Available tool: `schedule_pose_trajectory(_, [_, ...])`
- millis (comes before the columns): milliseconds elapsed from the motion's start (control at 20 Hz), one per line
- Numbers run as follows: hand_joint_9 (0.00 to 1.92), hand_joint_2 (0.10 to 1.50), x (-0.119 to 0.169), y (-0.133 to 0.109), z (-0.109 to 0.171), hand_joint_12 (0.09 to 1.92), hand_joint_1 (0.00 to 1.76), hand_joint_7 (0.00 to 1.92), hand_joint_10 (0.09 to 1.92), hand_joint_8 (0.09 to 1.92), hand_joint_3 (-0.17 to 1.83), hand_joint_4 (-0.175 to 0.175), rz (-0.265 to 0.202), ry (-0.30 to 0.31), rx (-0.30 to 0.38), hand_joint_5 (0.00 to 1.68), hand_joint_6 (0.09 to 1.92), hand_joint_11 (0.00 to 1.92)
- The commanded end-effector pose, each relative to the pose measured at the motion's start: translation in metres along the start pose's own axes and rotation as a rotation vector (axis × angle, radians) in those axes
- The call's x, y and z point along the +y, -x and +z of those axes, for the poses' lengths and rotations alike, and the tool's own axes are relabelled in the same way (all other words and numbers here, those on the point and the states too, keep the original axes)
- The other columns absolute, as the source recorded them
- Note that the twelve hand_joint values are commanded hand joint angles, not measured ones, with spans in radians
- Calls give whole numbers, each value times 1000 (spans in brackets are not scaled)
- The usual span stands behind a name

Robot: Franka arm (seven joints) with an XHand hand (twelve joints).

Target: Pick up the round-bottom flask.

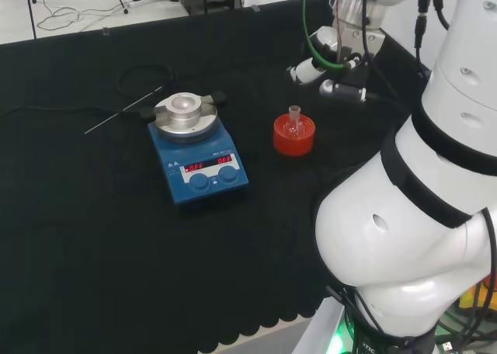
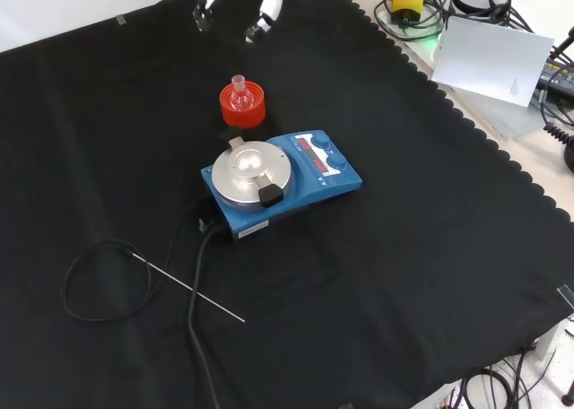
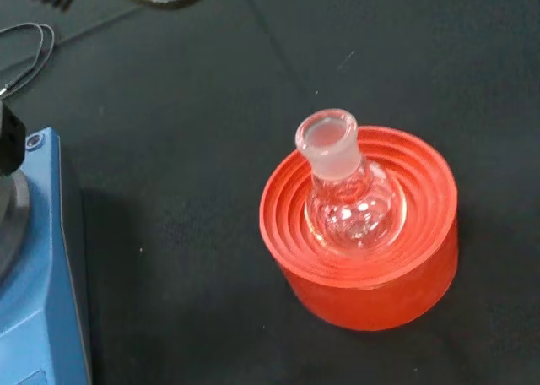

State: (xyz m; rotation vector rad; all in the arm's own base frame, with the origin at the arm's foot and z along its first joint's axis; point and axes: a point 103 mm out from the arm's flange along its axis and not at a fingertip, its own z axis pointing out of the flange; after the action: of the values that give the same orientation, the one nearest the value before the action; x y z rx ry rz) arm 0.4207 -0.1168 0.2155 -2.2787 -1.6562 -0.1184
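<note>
One round-bottom flask (image 3: 346, 195), clear glass, sits upright in a red ribbed stand (image 3: 363, 258) on the black-cloth counter (image 2: 430, 274). Wrist view shows it plainly: bulb in the stand's centre, neck up, mouth open, whether it holds anything is hard to tell. In head view the flask (image 1: 294, 119) is tiny, mostly just the neck above the red stand (image 1: 294, 135); same in front view, flask (image 2: 239, 91) on stand (image 2: 242, 106).

Robot hand (image 1: 326, 71) hangs above the counter, to the right of and beyond the stand in head view, apart from the flask, holding nothing. Fingers look relaxed and spread, partly hidden by green and black cables. In front view the robot hand (image 2: 260, 5) is cut off by the top edge, fingertips pointing down, well above the stand.

Blue hotplate stirrer (image 1: 198, 144) with a round metal top stands just left of the stand in head view, near but not touching; in front view the stirrer (image 2: 282, 180) is just below the stand. Thin metal rod (image 2: 188, 288) and a looped black cable (image 2: 99, 279) lie on the cloth further off. In wrist view the stirrer's blue corner (image 3: 42, 267) is cropped at the edge.
</note>
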Motion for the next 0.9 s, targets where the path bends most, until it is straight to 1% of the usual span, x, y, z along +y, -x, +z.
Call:
schedule_pose_trajectory(50, [425, 700, 2, -4, 29, 1437, 829, 205, 686, 668, 548, -7, -19, -26, -6, 533, 220, 24])
schedule_pose_trajectory(500, [431, 682, 5, 7, 60, 1434, 844, 185, 688, 668, 569, -10, 4, -75, 16, 582, 242, 41])
schedule_pose_trajectory(650, [432, 680, 6, 11, 66, 1433, 844, 183, 688, 670, 573, -10, 5, -69, 14, 586, 245, 42])
schedule_pose_trajectory(900, [430, 679, 8, 14, 71, 1431, 846, 172, 687, 669, 578, -12, 5, -61, 22, 646, 278, 43])
